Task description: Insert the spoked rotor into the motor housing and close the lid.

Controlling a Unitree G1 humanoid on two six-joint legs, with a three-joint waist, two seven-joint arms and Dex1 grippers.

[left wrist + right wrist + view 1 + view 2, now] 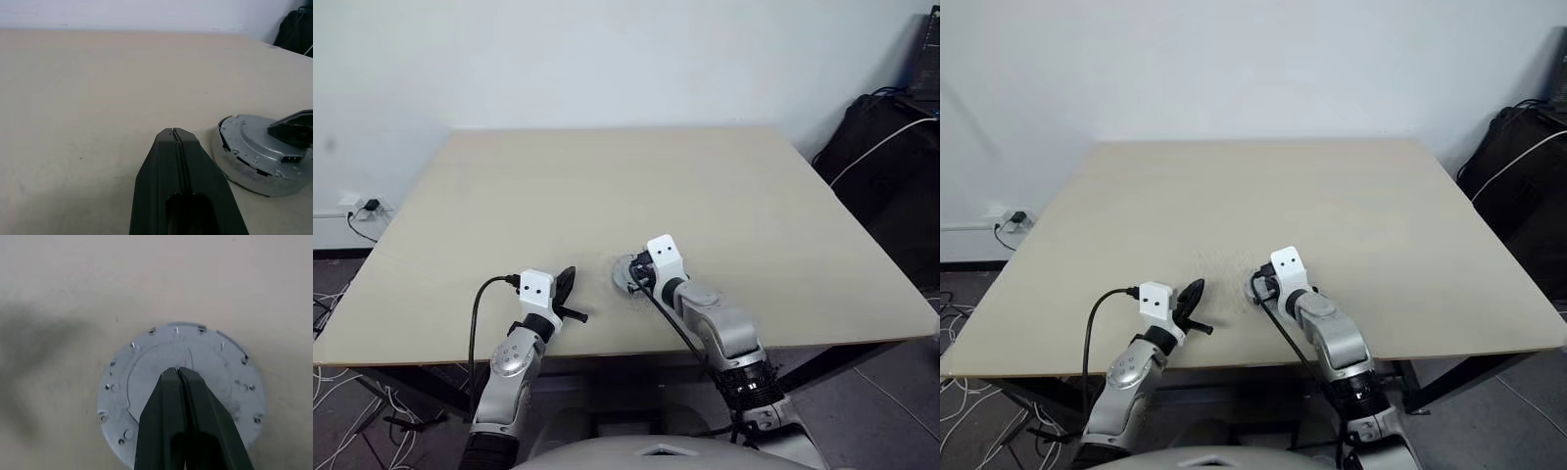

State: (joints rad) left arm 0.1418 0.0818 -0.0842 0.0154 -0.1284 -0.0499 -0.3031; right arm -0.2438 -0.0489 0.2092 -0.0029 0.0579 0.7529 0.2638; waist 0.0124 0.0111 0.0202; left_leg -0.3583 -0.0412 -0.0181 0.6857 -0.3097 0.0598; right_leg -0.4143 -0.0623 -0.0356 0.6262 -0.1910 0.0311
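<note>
A broad, pale beige wooden table (607, 186) is seen from above, with a black bag (891, 147) standing off its edge at two o'clock and a white wall socket with a black plug (367, 208) at nine o'clock. Near the table's six o'clock edge lies the lid (181, 357), a light silver-grey round metal disc with small screws around its rim, its plain grey face upward. The right gripper (177, 371) is held over the disc's centre, its two black fingers pressed together with nothing between them. At nine o'clock of the lid, just beside it, the left gripper (173, 133) is kept level, its fingers likewise pressed together and empty.
</note>
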